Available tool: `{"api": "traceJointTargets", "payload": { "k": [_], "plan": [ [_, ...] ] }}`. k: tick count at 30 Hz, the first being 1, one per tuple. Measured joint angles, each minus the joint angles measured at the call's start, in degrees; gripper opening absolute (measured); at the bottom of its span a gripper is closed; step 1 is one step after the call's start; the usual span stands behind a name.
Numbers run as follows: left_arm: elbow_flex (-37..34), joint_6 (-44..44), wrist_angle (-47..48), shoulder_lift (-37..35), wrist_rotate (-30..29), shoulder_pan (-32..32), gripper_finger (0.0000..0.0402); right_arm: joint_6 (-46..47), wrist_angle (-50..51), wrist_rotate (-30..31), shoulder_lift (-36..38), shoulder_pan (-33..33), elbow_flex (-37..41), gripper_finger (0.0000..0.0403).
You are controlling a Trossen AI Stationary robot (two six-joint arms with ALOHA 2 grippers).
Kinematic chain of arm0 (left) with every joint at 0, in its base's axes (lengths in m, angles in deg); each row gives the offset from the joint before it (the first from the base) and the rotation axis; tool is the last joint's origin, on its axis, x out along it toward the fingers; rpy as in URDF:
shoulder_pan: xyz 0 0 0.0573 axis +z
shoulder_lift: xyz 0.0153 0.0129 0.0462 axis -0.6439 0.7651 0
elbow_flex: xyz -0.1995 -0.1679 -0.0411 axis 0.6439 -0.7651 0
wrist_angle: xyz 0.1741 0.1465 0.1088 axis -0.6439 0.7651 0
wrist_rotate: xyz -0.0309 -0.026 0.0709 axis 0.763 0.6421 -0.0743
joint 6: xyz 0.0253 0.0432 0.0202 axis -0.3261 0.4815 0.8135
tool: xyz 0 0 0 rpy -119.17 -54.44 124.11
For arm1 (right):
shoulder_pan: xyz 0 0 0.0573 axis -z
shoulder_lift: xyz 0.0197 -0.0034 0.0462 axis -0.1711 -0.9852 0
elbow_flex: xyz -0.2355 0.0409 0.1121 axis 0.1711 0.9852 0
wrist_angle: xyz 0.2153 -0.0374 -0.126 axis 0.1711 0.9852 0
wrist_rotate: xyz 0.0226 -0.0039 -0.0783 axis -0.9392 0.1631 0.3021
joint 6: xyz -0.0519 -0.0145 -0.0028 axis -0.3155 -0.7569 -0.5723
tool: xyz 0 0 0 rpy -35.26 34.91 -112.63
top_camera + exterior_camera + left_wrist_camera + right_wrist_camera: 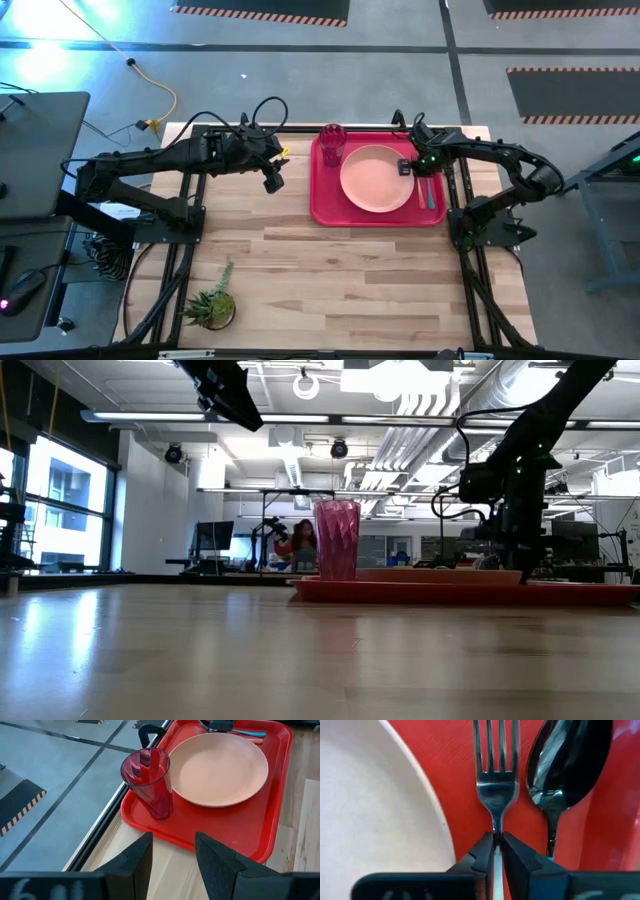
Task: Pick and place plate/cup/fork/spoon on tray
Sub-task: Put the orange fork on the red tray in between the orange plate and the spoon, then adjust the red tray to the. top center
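Observation:
The red tray lies at the table's far right. On it rest the peach plate, the magenta cup upright at its far left corner, and the teal-handled spoon beside the fork, right of the plate. My right gripper is low over the tray and shut on the fork. My left gripper is open and empty, raised above the table left of the tray; its fingers point toward the cup. My right gripper pinches the fork's thin neck, just behind the tines, between its two fingertips. The fingers come from above and close across the fork. The tines lie close over the tray floor between plate and spoon; whether they touch it I cannot tell.
A small potted plant stands near the table's front left corner. The bare wooden tabletop stretches in front of the tray. A yellow cable lies on the floor beyond the far edge.

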State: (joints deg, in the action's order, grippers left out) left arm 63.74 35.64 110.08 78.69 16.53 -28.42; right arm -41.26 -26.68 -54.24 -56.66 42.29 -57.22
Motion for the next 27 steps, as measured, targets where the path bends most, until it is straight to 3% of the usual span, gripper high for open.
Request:
{"api": "traceJointTargets", "payload": {
  "k": [6, 15, 23, 27],
  "plan": [
    [0.00, -0.02, 0.00, 0.00, 0.00, 0.00, 0.0136, 0.02, -0.02, 0.60, 0.00, 0.00, 0.00, 0.0059],
    [0.00, -0.02, 0.00, 0.00, 0.00, 0.00, 0.0136, 0.50, 0.42, 0.56, 0.78, 0.00, 0.00, 0.0062],
    [0.00, -2.11, 0.02, 0.00, 0.09, 0.00, 0.0136, 0.91, 1.55, 1.36, 7.10, 0.02, 0.00, 0.0062],
    [0.00, -7.58, -0.07, 0.44, 0.09, -0.02, 0.0136, 1.34, 2.47, 1.53, 11.24, 0.00, 0.00, 0.0062]
  ]
}}
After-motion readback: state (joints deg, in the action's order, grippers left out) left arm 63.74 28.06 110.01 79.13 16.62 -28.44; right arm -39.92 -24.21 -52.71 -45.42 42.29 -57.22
